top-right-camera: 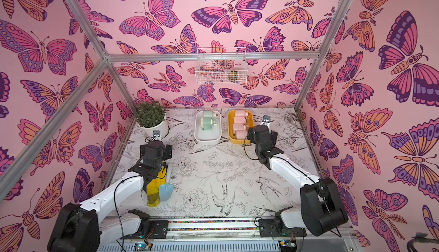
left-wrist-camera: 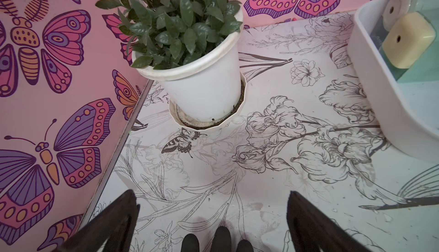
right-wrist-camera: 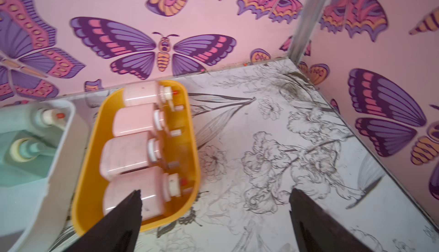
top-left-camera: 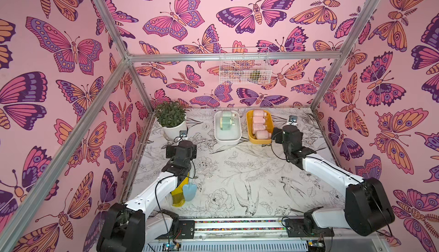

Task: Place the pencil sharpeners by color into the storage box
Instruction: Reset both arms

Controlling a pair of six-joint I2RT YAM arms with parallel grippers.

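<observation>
Several pale pink pencil sharpeners [top-left-camera: 259,125] [right-wrist-camera: 133,153] lie in a row inside the yellow storage box [top-left-camera: 248,129] [right-wrist-camera: 88,179] at the back of the table. Two mint green sharpeners [top-left-camera: 225,120] [left-wrist-camera: 408,39] lie in the white storage box [top-left-camera: 228,141] to its left. My right gripper [right-wrist-camera: 215,198] is open and empty, just off the yellow box's near right corner, one finger over the nearest pink sharpener. My left gripper [left-wrist-camera: 211,196] is open and empty over bare table, in front of the plant.
A potted plant [top-left-camera: 170,120] [left-wrist-camera: 190,48] stands in the back left corner. A light blue shovel [top-left-camera: 189,191] and a yellow object [top-left-camera: 177,197] lie under the left arm. A wire basket [top-left-camera: 244,69] hangs on the back wall. Walls close three sides.
</observation>
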